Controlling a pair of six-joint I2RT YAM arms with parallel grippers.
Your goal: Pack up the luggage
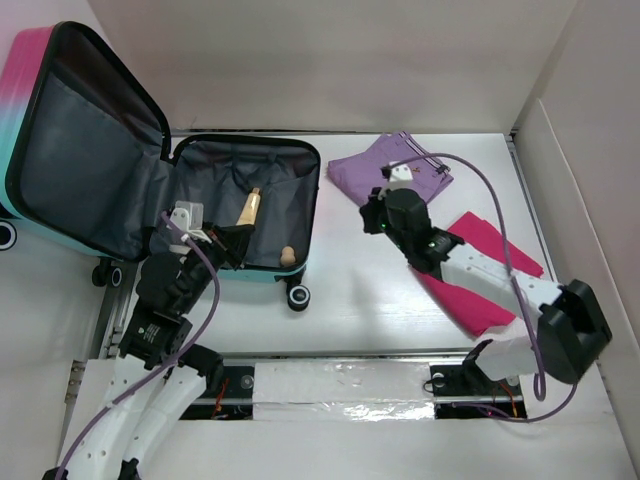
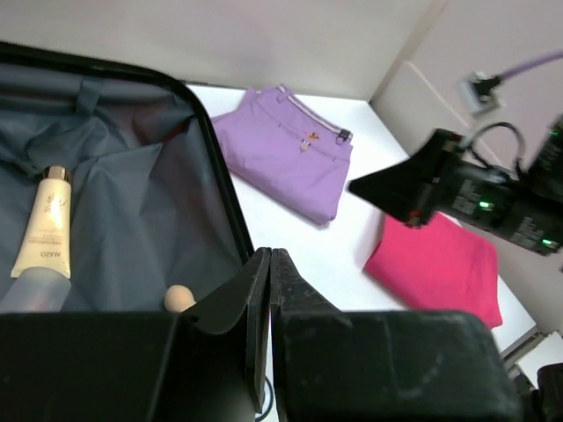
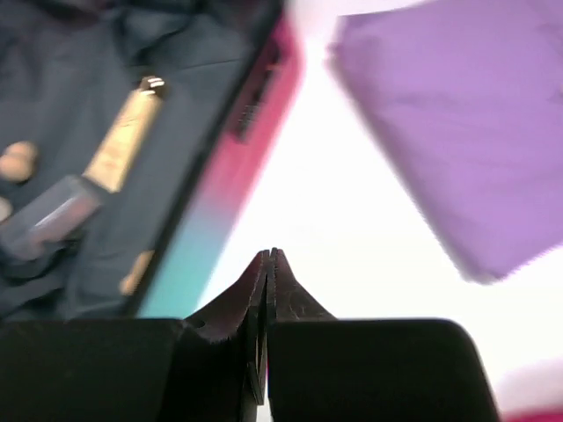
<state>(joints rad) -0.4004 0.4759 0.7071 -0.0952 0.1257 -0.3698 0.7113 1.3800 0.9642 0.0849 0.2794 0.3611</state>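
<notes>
Open luggage (image 1: 215, 172) runs seemingly near-to-far, wheels nearest.

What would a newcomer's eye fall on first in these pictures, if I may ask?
The open luggage stands out at the left, a cream tube lying in its dark lining. Right of it lie a folded purple garment at the back and a pink garment nearer, partly under the right arm.

Bright, even light throughout; the right wrist view is blurred, perhaps overexposed.
</notes>
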